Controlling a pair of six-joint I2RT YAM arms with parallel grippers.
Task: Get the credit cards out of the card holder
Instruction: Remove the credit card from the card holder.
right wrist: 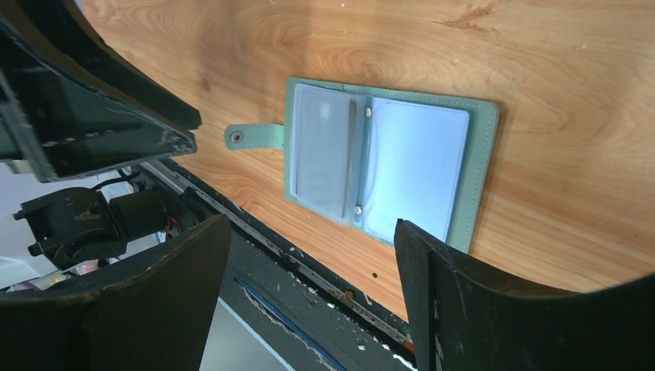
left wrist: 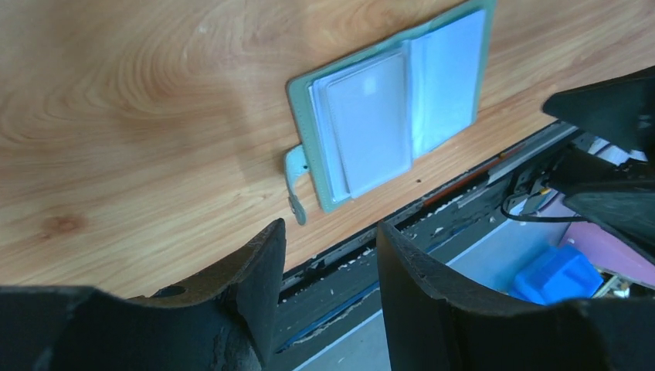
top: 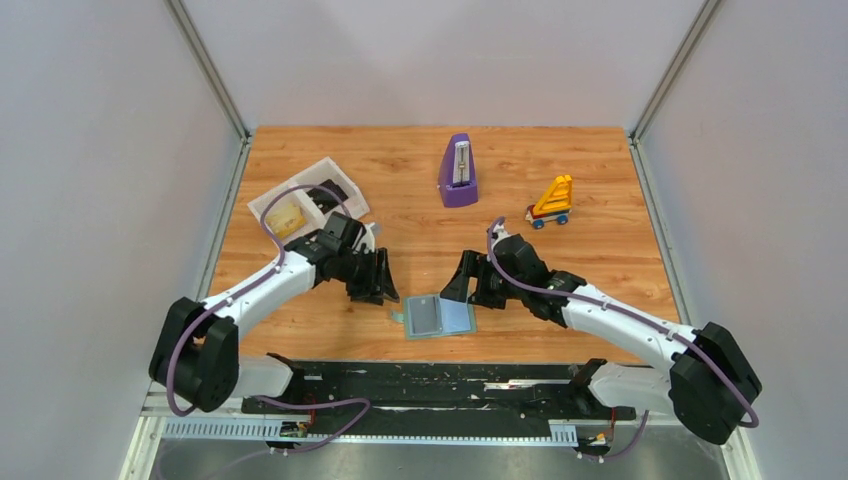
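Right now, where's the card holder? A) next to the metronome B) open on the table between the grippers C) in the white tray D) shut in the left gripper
B: the card holder lies open on the table, left gripper and right gripper either side, both empty.

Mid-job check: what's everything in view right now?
card holder: 1, pale teal, open flat, near table edge
tray: 1, white, two compartments, far left
yellowish card: 1, gold, tray's left compartment
dark card: 1, black, tray's right compartment
metronome: 1, purple, far centre
toy vehicle: 1, yellow, far right
table: 1, wood
left end effector: 1, black, open, empty, left of holder
right end effector: 1, black, open, empty, right of holder
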